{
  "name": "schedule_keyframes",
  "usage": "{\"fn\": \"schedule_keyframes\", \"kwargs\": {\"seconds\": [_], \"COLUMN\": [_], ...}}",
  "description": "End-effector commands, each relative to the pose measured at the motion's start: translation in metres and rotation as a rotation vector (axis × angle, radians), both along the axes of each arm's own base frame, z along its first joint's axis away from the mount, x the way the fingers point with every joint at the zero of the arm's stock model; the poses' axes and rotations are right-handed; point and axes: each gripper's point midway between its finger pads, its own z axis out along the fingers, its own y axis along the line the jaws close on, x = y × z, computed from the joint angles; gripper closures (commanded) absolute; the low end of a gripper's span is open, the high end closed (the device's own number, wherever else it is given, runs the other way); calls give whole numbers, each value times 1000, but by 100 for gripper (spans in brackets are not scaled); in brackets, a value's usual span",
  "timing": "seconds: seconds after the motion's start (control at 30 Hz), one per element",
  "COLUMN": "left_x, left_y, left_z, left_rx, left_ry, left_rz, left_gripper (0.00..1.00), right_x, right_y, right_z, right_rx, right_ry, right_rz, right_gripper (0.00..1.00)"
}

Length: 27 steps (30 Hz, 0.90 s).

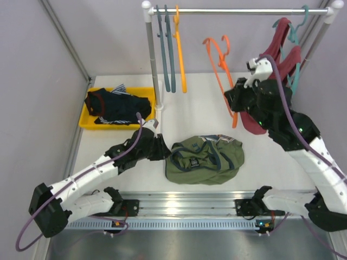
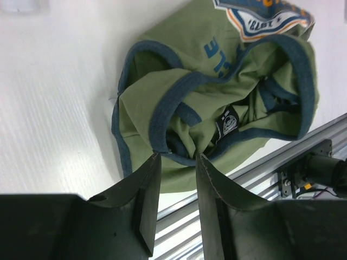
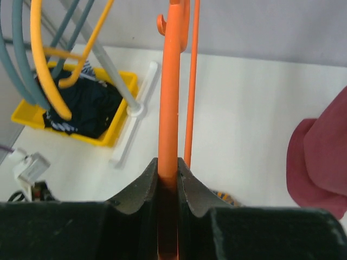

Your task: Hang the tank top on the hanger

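Gripping hanger in right claw, tank top heaped on table at left claw

Writing first: the tank top [image 2: 217,97] has a patch [image 2: 265,19] with an orange and white border at the top edge of the left wrist view. It is cut off by the frame and its dark letters can't be read as a word. Blue printed letters [image 2: 219,54] sit below it on a fold and are not legible either. A small black label [image 2: 229,122] with a white logo sits inside the neck, too small to read.

The tank top [image 1: 205,160] lies crumpled on the white table [image 1: 200,108], front centre, just beyond the metal rail [image 1: 184,203] at the near edge. The left claw [image 2: 179,157] is low at the top's left side, jaws parted and nothing pinched. The tips of its fingers [image 2: 146,189] are right at the near hem, with navy trim showing in the gap. Can't tell if they touch the cloth.

The right claw [image 3: 168,168] is clamped tight on the orange hanger [image 3: 169,97], whose bar runs straight up from the jaws. From above, the hanger [image 1: 219,62] is held in the air right of centre, below the clothes rod [image 1: 238,11] and well apart from the tank top.

Also there: a yellow hanger [image 1: 180,54] and grey hangers [image 1: 165,49] on the rod, a red top [image 1: 282,46] hanging far right, and a yellow tray [image 1: 87,123] back left holding a dark garment [image 1: 119,105]
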Motion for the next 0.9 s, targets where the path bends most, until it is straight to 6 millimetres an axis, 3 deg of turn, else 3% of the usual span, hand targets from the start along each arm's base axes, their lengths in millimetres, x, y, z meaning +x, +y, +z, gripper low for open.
{"fn": "schedule_keyframes", "kwargs": {"seconds": [0.0, 0.17, 0.37, 0.63, 0.87], "left_x": [1, 1, 1, 0, 3], "left_y": [-16, -25, -31, -24, -18], "left_z": [0, -10, -24, -37, -44], "left_rx": [-39, -22, 65, 128, 174], "left_ry": [-2, 11, 29, 44, 38], "left_rz": [-8, -7, 12, 52, 70], "left_gripper": [62, 57, 57, 58, 60], "right_x": [-47, -115, -169, -202, -214], "right_y": [-13, -23, -35, -33, -25], "right_z": [-17, -86, -111, -126, -141], "right_rx": [51, 63, 102, 112, 89], "right_ry": [64, 258, 378, 490, 568], "right_rz": [95, 251, 346, 449, 523], "right_gripper": [100, 100, 100, 100, 100]}}
